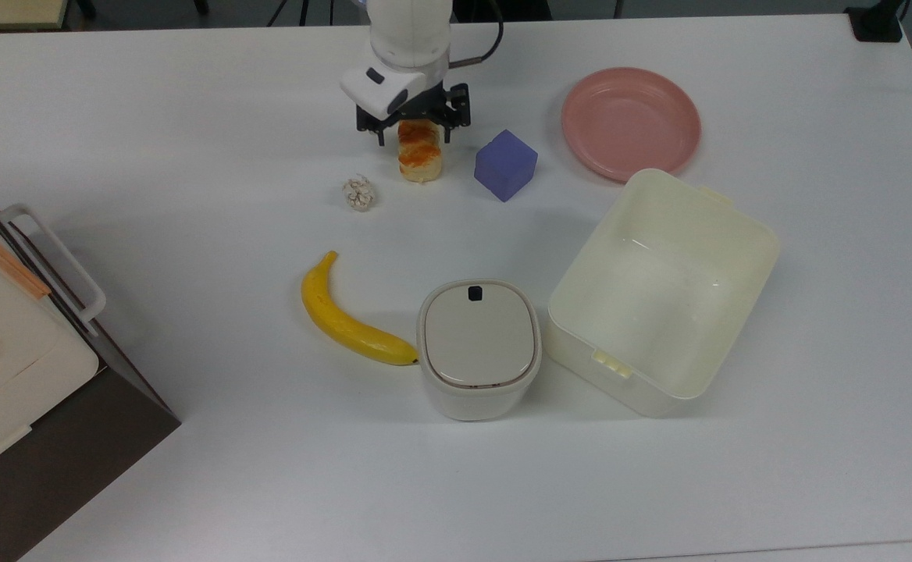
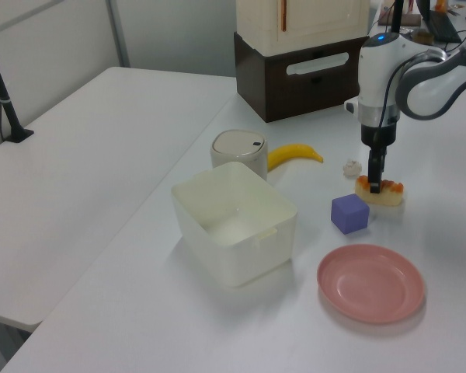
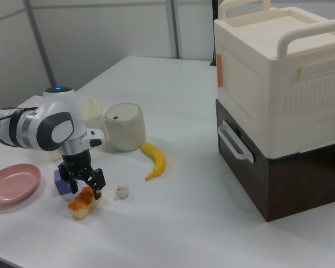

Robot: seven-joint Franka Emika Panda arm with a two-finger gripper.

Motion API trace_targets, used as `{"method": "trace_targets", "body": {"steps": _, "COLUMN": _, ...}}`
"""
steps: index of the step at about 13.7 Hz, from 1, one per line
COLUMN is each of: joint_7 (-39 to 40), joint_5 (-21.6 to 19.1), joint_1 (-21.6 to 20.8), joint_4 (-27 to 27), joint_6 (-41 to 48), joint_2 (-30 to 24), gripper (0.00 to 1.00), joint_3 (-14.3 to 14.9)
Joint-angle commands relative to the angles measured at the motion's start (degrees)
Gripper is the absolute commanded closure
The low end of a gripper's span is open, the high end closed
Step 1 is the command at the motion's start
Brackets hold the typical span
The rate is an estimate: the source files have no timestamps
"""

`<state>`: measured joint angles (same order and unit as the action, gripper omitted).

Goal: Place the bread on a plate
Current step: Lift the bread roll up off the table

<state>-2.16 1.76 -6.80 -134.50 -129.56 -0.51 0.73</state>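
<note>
The arm reached down to the white surface [image 1: 190, 156], and its jaws [image 1: 414, 134] stood spread apart, one finger on each long side of the bread [image 1: 420, 155], over the end of the loaf that lay farther from the banana. They had not closed on it; a small gap was visible on both sides in the top view. In the right view the jaws [image 3: 82, 184] were low over the bread [image 3: 82, 203], and in the left view they [image 2: 377, 176] came straight down onto the loaf [image 2: 380, 191].

The bread lay flat on the surface, its orange glazed bumps facing up. Near it, on the top view's left, sat a small whitish knobbly ball [image 1: 359, 193]. On the top view's right was a purple cube [image 1: 506, 165], close to the bread but not touching. The pink plate [image 1: 631, 123] lay beyond the cube, further to the top view's right, well apart from the bread and with nothing on it.

Lower in the top view were a yellow banana [image 1: 347, 320], a round white container with a closed lid [image 1: 479, 349] just beside the banana's tip, and a large cream tub [image 1: 663, 289] standing open. A cream and brown box with handles [image 3: 279, 100] stood at the surface's edge.
</note>
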Motion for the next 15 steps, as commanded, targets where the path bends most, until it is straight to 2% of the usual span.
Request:
{"method": "trace_targets", "body": {"steps": 1, "joint_7": -3.90, "joint_5": 2.11, "joint_1": -1.11, "joint_4": -0.85, "joint_6": -3.33, "joint_2": 1.56, "gripper": 0.14, "joint_3": -1.25}}
{"method": "trace_targets", "body": {"steps": 3, "joint_7": -4.25, "joint_5": 2.28, "joint_1": -1.81, "joint_4": -0.85, "joint_6": -3.25, "joint_2": 1.56, "gripper": 0.20, "joint_3": -1.51}}
{"method": "trace_targets", "body": {"steps": 4, "joint_7": -4.25, "joint_5": 2.20, "joint_1": -1.90, "joint_4": -0.76, "joint_6": -3.16, "joint_2": 1.47, "gripper": 0.27, "joint_3": -1.60}}
{"method": "trace_targets", "body": {"steps": 5, "joint_7": -4.08, "joint_5": 2.28, "joint_1": -1.73, "joint_4": -0.59, "joint_6": -3.07, "joint_2": 1.39, "gripper": 0.38, "joint_3": -1.69}}
{"method": "trace_targets", "body": {"steps": 7, "joint_7": -3.11, "joint_5": 3.33, "joint_1": -1.12, "joint_4": -0.59, "joint_6": -2.20, "joint_2": 0.42, "gripper": 0.48, "joint_3": -1.60}}
{"method": "trace_targets", "body": {"steps": 9, "joint_7": -2.50, "joint_5": 3.51, "joint_1": -0.15, "joint_4": -0.33, "joint_6": -0.18, "joint_2": -1.42, "gripper": 0.49, "joint_3": -1.60}}
{"method": "trace_targets", "body": {"steps": 12, "joint_7": -2.84, "joint_5": 3.43, "joint_1": -0.93, "joint_4": 3.44, "joint_6": 7.63, "joint_2": -3.36, "gripper": 0.49, "joint_3": -2.13}}
{"method": "trace_targets", "body": {"steps": 14, "joint_7": -4.68, "joint_5": 2.90, "joint_1": -1.02, "joint_4": 5.03, "joint_6": 10.02, "joint_2": -3.62, "gripper": 0.49, "joint_3": -5.98}}
{"method": "trace_targets", "body": {"steps": 15, "joint_7": -8.00, "joint_5": 2.72, "joint_1": -1.11, "joint_4": 6.69, "joint_6": 10.98, "joint_2": -3.54, "gripper": 0.49, "joint_3": -8.09}}
